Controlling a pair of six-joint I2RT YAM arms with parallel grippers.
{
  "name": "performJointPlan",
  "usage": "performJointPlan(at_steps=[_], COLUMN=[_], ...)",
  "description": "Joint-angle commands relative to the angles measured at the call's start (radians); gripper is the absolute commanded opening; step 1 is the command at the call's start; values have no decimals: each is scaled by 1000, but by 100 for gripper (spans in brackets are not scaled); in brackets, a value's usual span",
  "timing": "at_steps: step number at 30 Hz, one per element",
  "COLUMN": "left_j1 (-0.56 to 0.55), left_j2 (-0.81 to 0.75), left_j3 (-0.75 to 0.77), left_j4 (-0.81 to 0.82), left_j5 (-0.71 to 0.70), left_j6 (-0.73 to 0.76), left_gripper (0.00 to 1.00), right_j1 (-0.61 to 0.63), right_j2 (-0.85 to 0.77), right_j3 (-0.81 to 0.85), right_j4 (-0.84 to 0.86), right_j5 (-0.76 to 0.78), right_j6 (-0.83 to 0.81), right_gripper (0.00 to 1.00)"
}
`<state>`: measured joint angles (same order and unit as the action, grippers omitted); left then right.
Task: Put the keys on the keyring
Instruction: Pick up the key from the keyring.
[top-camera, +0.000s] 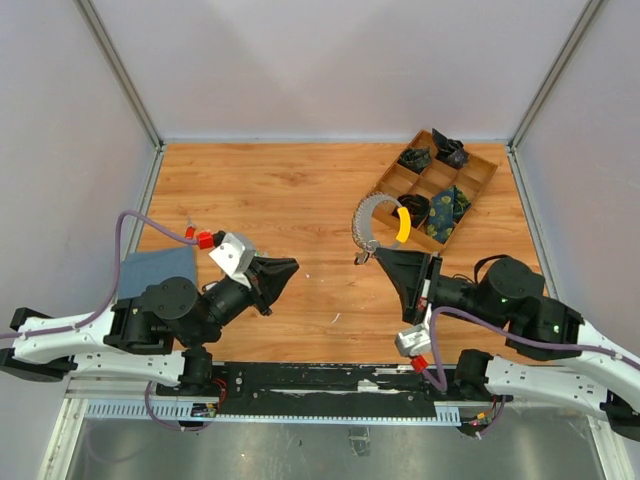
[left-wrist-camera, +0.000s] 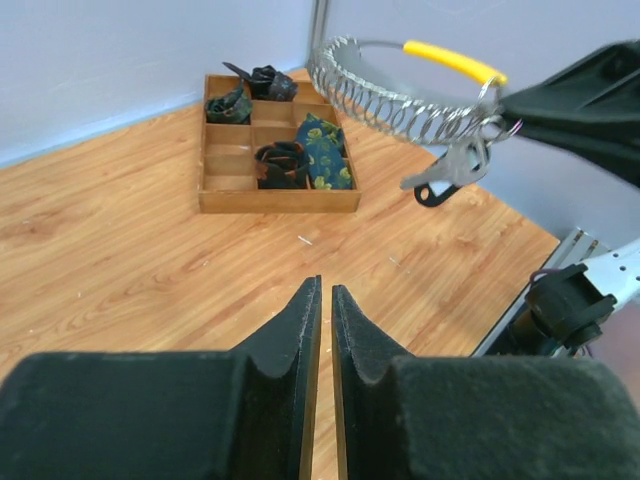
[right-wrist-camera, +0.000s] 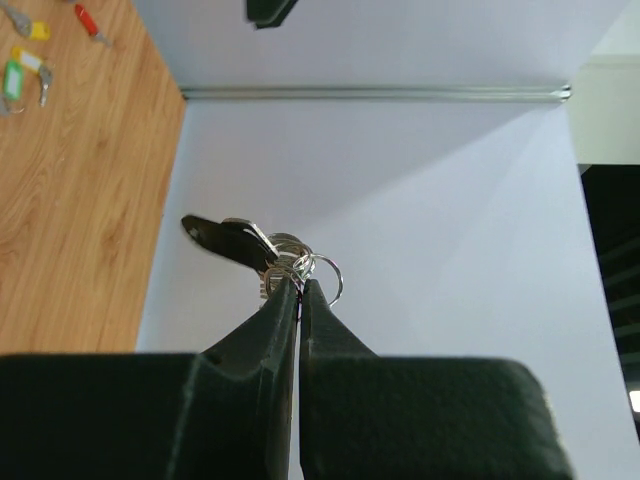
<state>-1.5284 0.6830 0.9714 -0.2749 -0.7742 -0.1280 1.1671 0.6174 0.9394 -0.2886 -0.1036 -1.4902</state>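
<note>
The keyring (top-camera: 378, 215) is a silver wire loop with a yellow sleeve (top-camera: 402, 225) and metal pieces strung round it. My right gripper (top-camera: 378, 254) is shut on its small rings and holds it above the table. In the right wrist view the gripper (right-wrist-camera: 299, 284) pinches the rings, and a black-headed key (right-wrist-camera: 222, 240) hangs from them. The left wrist view shows the keyring (left-wrist-camera: 385, 95) with that key (left-wrist-camera: 445, 175) dangling. Loose keys with red (right-wrist-camera: 88, 20) and yellow (right-wrist-camera: 35, 30) heads lie far off on the table. My left gripper (left-wrist-camera: 326, 292) is shut and empty, high over the wood.
A wooden compartment tray (top-camera: 480, 175) with dark rolled fabric bundles stands at the back right, just behind the keyring. A blue-grey cloth (top-camera: 155, 268) lies at the left by my left arm. A green tag (right-wrist-camera: 12, 78) lies near the loose keys.
</note>
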Motion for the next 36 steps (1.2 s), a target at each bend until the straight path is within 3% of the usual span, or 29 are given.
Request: performJointPlan(at_steps=[1, 17, 31, 36], left_j1=[-1, -3, -2, -2], left_j2=[1, 110, 164, 194], left_j3=[-26, -69, -99, -94], left_j4=[78, 298, 475, 517], left_j5=[64, 306, 314, 269], left_j6=[13, 117, 172, 215], left_gripper=[13, 36, 63, 65], right_j1=[14, 14, 15, 16], right_j2=[8, 51, 92, 101], right_j3=[94, 189, 138, 129], right_j4=[-47, -55, 117, 143], right_j5=[-123, -240, -151, -146], right_j6=[-36, -18, 41, 66], right_gripper=[1, 1, 1, 1])
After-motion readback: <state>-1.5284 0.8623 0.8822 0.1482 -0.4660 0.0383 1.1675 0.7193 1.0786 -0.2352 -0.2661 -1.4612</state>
